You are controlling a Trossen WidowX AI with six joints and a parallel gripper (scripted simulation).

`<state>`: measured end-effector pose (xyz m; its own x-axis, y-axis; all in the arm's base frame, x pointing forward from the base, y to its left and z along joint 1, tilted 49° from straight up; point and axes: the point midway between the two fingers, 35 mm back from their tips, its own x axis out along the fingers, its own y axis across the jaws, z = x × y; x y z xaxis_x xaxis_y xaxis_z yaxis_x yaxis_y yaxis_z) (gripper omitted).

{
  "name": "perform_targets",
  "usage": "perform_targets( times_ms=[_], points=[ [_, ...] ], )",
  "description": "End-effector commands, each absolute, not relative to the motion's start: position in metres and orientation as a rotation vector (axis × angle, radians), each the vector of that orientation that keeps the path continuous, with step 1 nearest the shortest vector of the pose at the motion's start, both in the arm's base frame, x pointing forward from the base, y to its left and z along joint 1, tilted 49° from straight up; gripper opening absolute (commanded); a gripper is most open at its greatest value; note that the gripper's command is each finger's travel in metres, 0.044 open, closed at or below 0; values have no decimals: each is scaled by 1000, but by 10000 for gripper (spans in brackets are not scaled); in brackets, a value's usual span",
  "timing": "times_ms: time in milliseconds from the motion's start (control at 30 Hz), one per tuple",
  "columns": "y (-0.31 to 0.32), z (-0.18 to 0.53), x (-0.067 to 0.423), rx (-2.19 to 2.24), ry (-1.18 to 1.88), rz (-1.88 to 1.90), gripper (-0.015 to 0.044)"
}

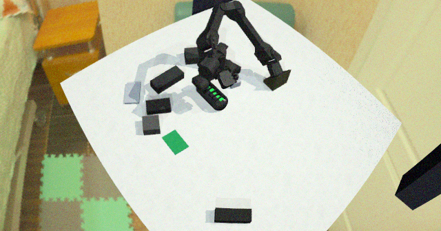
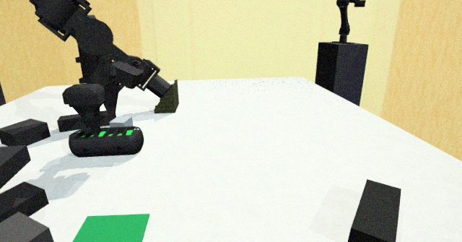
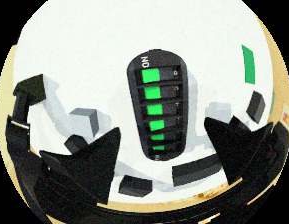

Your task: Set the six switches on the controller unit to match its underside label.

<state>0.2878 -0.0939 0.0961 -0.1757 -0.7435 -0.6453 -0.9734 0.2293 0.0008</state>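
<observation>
The dark grey controller unit sits flat on its base on the bench, rocker side up. In the wrist view its six rockers form a column with green ends on the left and dark ends on the right, and "ON" lettering stands at the top end. Which ends are pressed down I cannot tell surely. The underside label is hidden. My gripper is open and empty, above the unit's end farther from the arm's base; in the wrist view its fingers appear on either side of the unit.
A second arm's dark plate stands beyond the unit. A light grey block is near it. Dark blocks and a green square lie to one side. Another block lies far off.
</observation>
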Motion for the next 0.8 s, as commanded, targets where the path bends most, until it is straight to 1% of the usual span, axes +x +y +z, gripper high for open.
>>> perform_targets(
  times_ms=[0, 500, 667, 767],
  points=[
    [-94, 99, 289, -1551, 1984, 556, 440],
    [-93, 100, 290, -1551, 1984, 556, 440],
    [-60, 129, 297, -1557, 1987, 561, 440],
    [-58, 130, 297, -1557, 1987, 560, 440]
  ],
)
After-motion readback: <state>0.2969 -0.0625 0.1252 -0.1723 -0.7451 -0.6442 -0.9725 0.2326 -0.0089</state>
